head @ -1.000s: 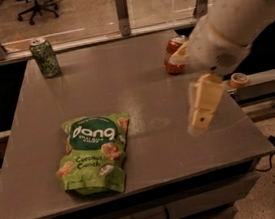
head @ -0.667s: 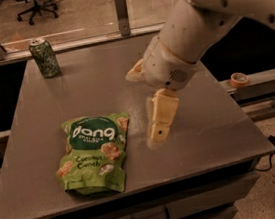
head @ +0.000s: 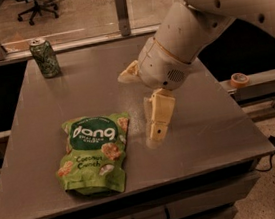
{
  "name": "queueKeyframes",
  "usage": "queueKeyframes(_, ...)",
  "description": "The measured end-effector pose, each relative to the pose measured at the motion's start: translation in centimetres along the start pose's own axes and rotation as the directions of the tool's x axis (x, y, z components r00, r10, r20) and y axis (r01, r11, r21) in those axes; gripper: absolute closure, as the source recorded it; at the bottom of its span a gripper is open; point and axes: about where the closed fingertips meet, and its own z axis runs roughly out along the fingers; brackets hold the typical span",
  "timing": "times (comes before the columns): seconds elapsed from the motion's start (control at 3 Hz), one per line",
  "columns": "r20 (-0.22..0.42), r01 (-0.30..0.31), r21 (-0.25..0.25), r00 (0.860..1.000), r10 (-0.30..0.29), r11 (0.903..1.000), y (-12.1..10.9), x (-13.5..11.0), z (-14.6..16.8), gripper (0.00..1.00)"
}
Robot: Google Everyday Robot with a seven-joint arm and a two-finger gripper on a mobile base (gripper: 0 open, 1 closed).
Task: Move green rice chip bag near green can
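Spread wide, the claw (head: 138,109) is seen above the middle of the desk (head: 221,135). One pale finger (head: 158,121) is pointed down toward the desk top and the other (head: 128,73) is thrust out to the left. Nothing is held between them. Whether the lower fingertip is touching the surface cannot be told.

At the far left rear corner of the desk, the green can (head: 45,58) is stood upright, with its silver top showing. Nearer the front and still left of centre, the green rice chip bag (head: 95,155) is laid flat with its printed face up (the white logo on its dark oval and the words "Coconut Crunch" can be read). The bag and the can are kept well apart, with a bare stretch of desk between them.

The downward finger is found just to the right of the bag's upper right corner, near it but not in contact. The claw is carried by a bulky white arm (head: 224,4), which enters from the upper right. Further right, beyond the desk's edge, a roll of tape (head: 238,79) is set on a low ledge.
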Motion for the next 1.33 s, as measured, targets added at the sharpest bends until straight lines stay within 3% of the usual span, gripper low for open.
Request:
queueKeyframes(0.33, 0.087, 0.188, -0.093, 0.980, -0.180, 0.9778, -0.5, -2.0, 3.2, 0.00)
queueKeyframes(0.67, 0.157, 0.367, -0.179, 0.927, -0.342, 0.9128, 0.1, -3.4, 6.4, 0.00)
queueKeyframes(1.0, 0.198, 0.484, -0.210, 0.872, -0.448, 0.8499, 0.8, -3.3, 8.8, 0.00)
queueKeyframes(1.33, 0.230, 0.539, -0.223, 0.839, -0.494, 0.8121, 1.0, -2.5, 10.6, 0.00)
